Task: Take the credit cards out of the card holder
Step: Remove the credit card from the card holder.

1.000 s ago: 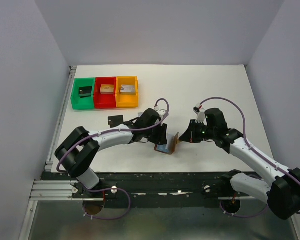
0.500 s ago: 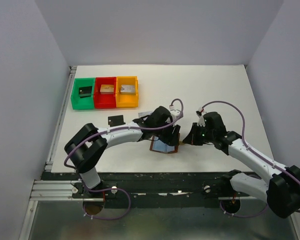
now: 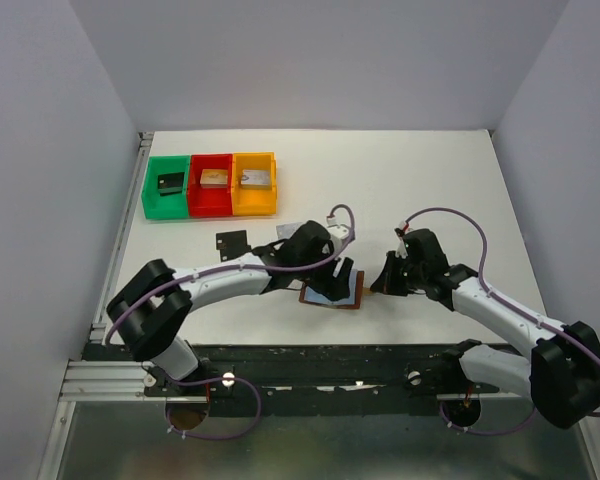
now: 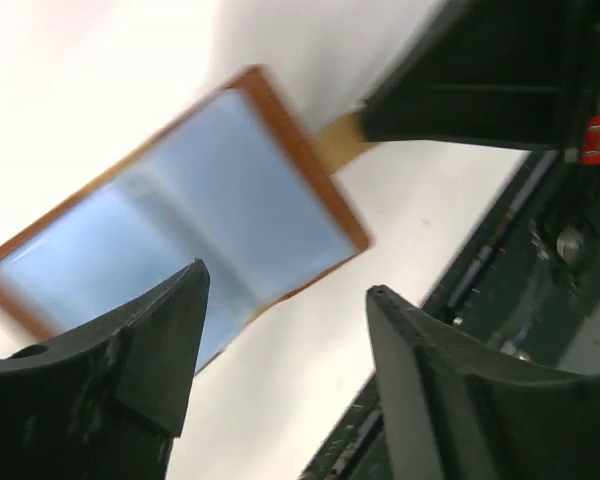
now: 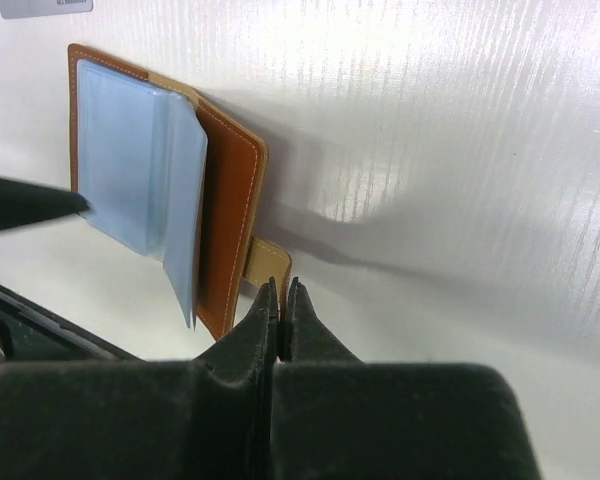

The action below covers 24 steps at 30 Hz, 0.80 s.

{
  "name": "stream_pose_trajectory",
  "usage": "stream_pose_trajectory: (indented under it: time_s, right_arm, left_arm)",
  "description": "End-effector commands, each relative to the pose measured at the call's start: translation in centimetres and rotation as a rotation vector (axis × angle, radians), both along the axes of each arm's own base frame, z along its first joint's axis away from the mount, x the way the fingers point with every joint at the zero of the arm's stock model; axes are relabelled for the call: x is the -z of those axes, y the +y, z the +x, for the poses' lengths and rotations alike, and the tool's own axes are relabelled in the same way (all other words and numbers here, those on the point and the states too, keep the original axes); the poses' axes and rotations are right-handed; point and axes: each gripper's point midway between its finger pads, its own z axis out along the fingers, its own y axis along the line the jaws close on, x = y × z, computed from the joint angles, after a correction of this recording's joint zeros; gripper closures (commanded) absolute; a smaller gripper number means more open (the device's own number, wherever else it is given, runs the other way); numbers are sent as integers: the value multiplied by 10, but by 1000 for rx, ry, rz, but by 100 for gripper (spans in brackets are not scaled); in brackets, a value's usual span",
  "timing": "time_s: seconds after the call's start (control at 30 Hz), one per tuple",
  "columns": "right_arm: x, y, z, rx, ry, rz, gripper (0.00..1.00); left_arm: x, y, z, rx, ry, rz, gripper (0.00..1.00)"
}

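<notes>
**Card holder lies open between the two grippers**

From above, we see the left arm [image 3: 220, 275] stretched low across the table [image 3: 430, 180]. Its left gripper [image 3: 337, 280] hangs over the card holder [image 3: 332, 294]. The right arm [image 3: 490, 310] bends in from the other side, and the right gripper [image 3: 382, 281] sits at the holder's right end. The holder is near the front edge, with its long axis running left to right. A black card [image 3: 230, 241] lies behind the left arm. Three bins [image 3: 211, 184] stand side by side at the back left.

From the left wrist, we see the fingers [image 4: 130, 360] spread wide with nothing between them. The blurred holder lies below, blue lining up.

From the right wrist, we see the right gripper pressed together on the end of the tan tab [image 5: 267, 262]. The tab points toward the camera. One blue sleeve stands half lifted, and a grey card [image 5: 42, 6] lies beyond.
</notes>
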Motion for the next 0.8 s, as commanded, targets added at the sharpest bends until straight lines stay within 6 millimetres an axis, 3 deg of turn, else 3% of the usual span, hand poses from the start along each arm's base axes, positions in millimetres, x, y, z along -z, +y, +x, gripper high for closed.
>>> stream_pose_trajectory:
  time_s: [0.0,0.07,0.27,0.77]
  right_arm:
    - [-1,-7,2,19,-14,-29,100]
    - [-1,-7,2,13,-13,-29,100]
    - [4,-5,1,6,-3,-23,100]
    - [5,-2,0,-3,6,-13,100]
  left_arm:
    - [-13,51,41,-332,-55,-48,18]
    - [-11,67,43,-380,-16,-72,1]
    - [-2,76,48,-403,22,-87,1]
    - [21,60,40,-326,116,-82,8]
